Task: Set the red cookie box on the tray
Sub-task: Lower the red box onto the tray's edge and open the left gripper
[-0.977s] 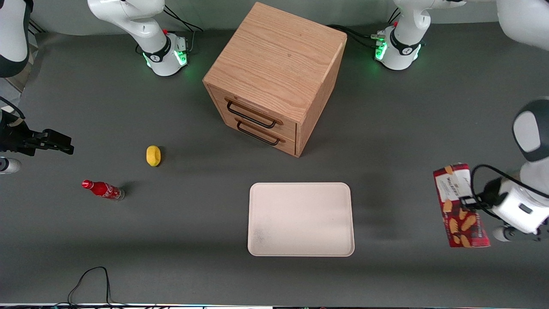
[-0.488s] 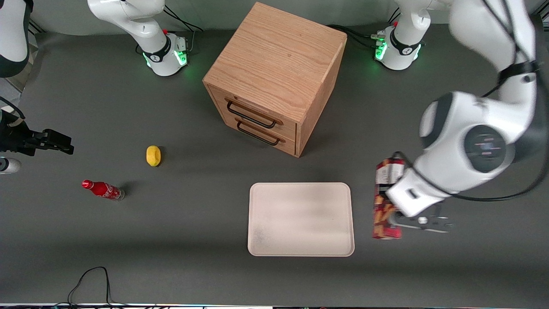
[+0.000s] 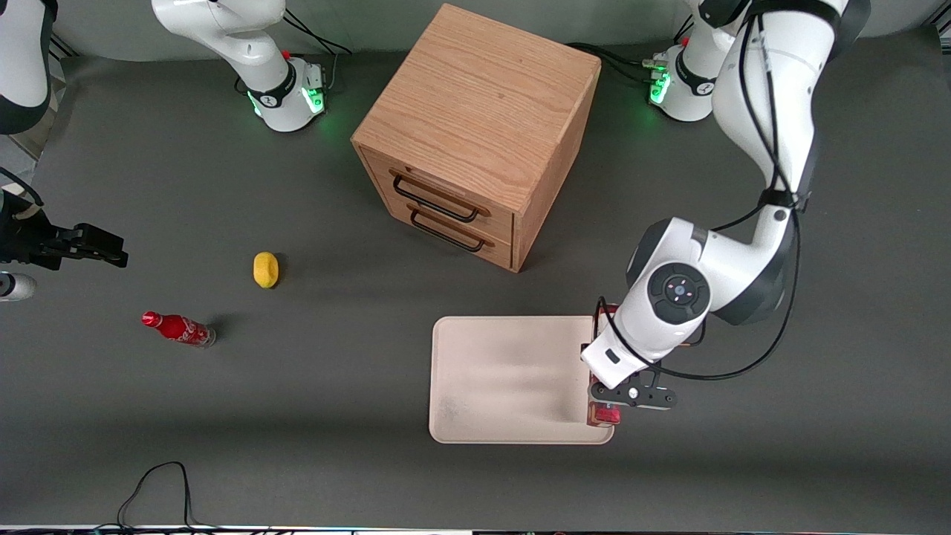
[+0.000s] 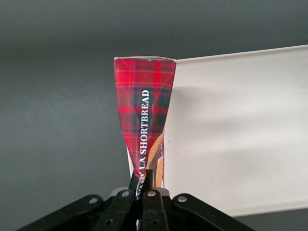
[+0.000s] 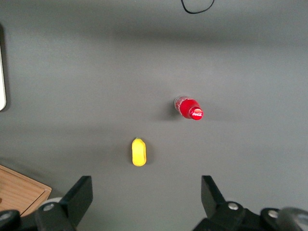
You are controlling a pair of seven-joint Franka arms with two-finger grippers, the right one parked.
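The pincer (image 4: 144, 192), clamped on the red cookie box (image 4: 144, 120), hovers over the tray (image 3: 505, 371) rim toward the working arm's bench end; released here, the box could straddle the rim and tip off.

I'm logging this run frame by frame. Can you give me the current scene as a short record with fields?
tool: left arm's, over the tray's edge toward the working arm's end, shut on the red cookie box
red cookie box: held in the tool, along the tray's edge, not released
tray: nearer the front camera than the wooden drawer cabinet
other items: yellow lemon-like object and red cola bottle, both toward the parked arm's end of the table
task status: box over the tray's edge, placement not finished
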